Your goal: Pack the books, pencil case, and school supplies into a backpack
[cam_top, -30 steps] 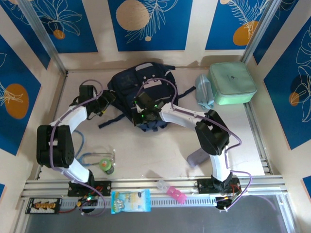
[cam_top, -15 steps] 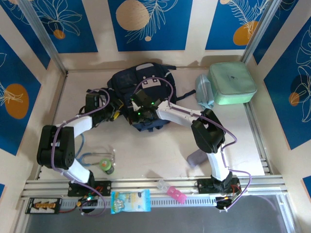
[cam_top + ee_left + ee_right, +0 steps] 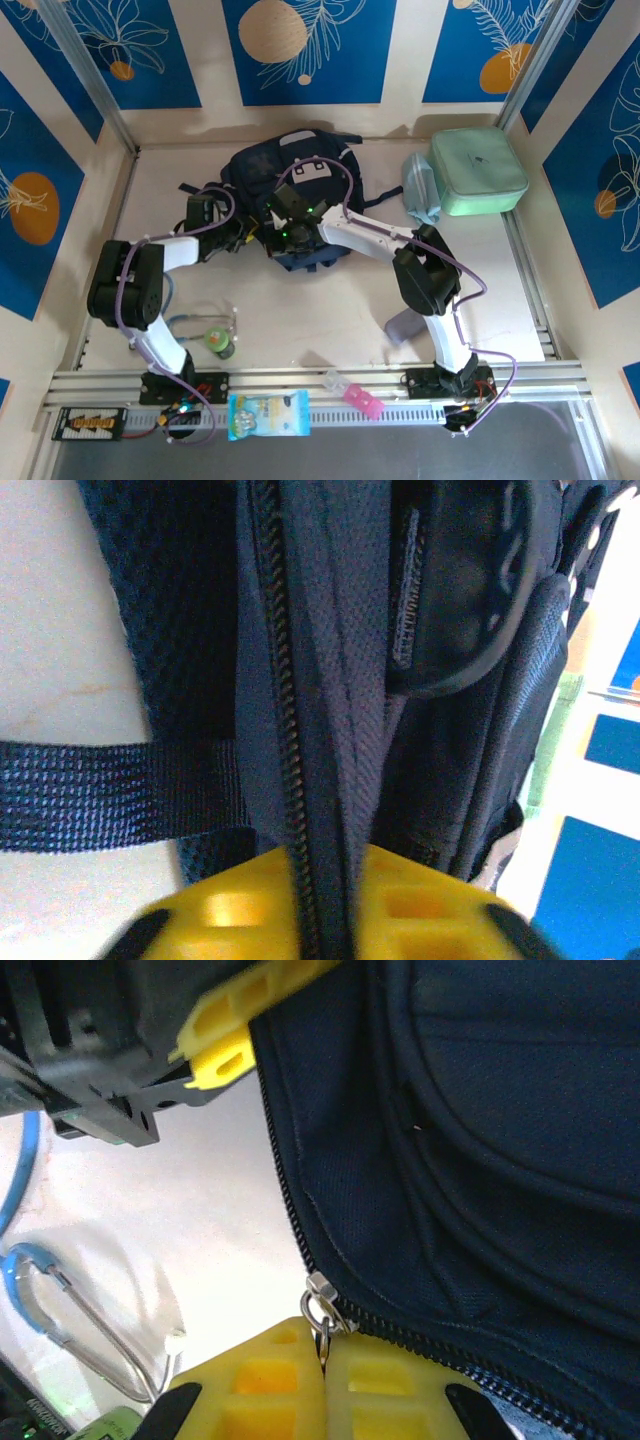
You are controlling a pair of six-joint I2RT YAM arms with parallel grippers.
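Observation:
The navy-blue backpack (image 3: 290, 175) lies at the back middle of the table, its zipper partly undone. My left gripper (image 3: 240, 234) is at its left side. In the left wrist view this gripper (image 3: 335, 905) is shut on the fabric edge beside the zipper teeth (image 3: 275, 660). My right gripper (image 3: 281, 240) is at the backpack's near edge. In the right wrist view it (image 3: 325, 1365) is shut on the metal zipper pull (image 3: 322, 1305). The left gripper's yellow finger (image 3: 240, 1020) shows close above. The books are out of view.
A mint-green case (image 3: 478, 172) and a pale blue pouch (image 3: 420, 190) sit at the back right. A blue-and-metal stethoscope (image 3: 185, 322), a green bottle (image 3: 220, 343) and a lilac item (image 3: 405, 325) lie near the front. A packet (image 3: 268, 414) and a pink piece (image 3: 358, 395) rest on the rail.
My left gripper has swung right to the backpack's side and shut on the fabric by the zipper. The right gripper stayed shut and shifted slightly left.

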